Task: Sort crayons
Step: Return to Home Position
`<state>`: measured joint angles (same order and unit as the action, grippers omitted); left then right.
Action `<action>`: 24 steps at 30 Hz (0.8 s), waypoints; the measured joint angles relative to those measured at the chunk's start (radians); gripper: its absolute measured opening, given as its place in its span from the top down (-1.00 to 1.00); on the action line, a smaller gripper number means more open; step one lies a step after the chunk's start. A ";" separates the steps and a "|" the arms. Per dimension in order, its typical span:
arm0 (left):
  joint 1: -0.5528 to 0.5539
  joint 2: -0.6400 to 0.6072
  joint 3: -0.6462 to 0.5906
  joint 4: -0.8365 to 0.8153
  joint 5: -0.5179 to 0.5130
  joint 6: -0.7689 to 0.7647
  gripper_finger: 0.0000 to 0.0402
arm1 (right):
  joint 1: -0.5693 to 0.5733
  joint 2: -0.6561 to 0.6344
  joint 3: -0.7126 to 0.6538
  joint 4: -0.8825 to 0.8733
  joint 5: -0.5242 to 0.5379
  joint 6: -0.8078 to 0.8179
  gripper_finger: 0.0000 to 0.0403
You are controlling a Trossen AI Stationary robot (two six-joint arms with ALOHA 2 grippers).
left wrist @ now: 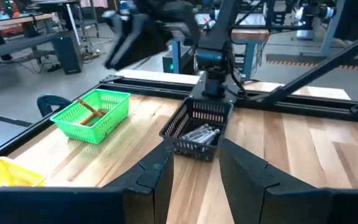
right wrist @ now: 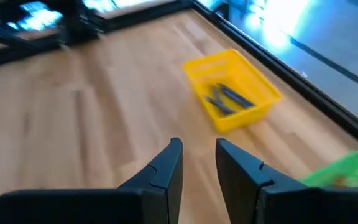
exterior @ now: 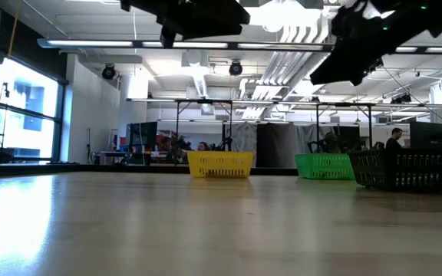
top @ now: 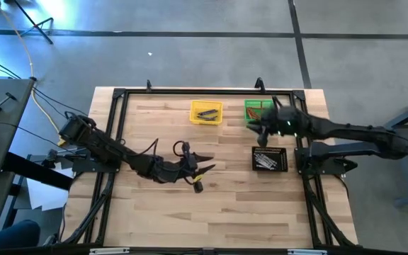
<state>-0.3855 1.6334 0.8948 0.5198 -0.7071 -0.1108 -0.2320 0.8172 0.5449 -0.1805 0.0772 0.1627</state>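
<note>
1. High view: left tool (top: 202, 170) above the middle of the tabletop (top: 154, 219), fingers spread, nothing held. Right tool (top: 262, 127) just on the near side of the green bin (top: 246, 106), raised, probably to clear the bin walls on the way to the black tray. Sorted by colour: grey-blue crayons (top: 205, 112) in the yellow bin (top: 192, 113) at the far edge, orange crayons (top: 259, 106) in the green bin to its right, silvery crayons (top: 266, 161) in the black tray (top: 285, 150) nearer and on the right. No loose stick made out on the bare wood.
2. Low view: both arms well above the boards. Containers lined up far and right, likely to leave the middle free for picking.
3. Left wrist view: fingers apart and empty, aimed toward the tray and the green bin.
4. Right wrist view: fingers parted a little, nothing between them, looking down toward the yellow bin. Judged from the filled containers: sorting well along, but more than the retreat left.
</note>
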 joint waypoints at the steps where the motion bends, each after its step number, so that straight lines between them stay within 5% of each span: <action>1: -0.008 -0.008 0.000 -0.009 -0.008 0.000 0.42 | 0.037 -0.021 -0.041 0.048 0.017 0.022 0.56; 12: -0.060 -0.064 0.000 -0.094 -0.113 0.027 0.42 | 0.326 -0.119 -0.434 0.777 0.115 0.161 0.56; 17: -0.061 -0.064 0.000 -0.102 -0.119 0.030 0.42 | 0.418 -0.116 -0.474 0.808 0.142 0.151 0.56; 24: -0.053 -0.064 0.000 -0.106 -0.119 0.039 0.42 | 0.562 -0.088 -0.479 0.786 0.323 0.067 0.56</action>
<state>-0.4385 1.5692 0.8948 0.4137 -0.8261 -0.0717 0.3301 0.7289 0.0662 0.6056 0.4005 0.2296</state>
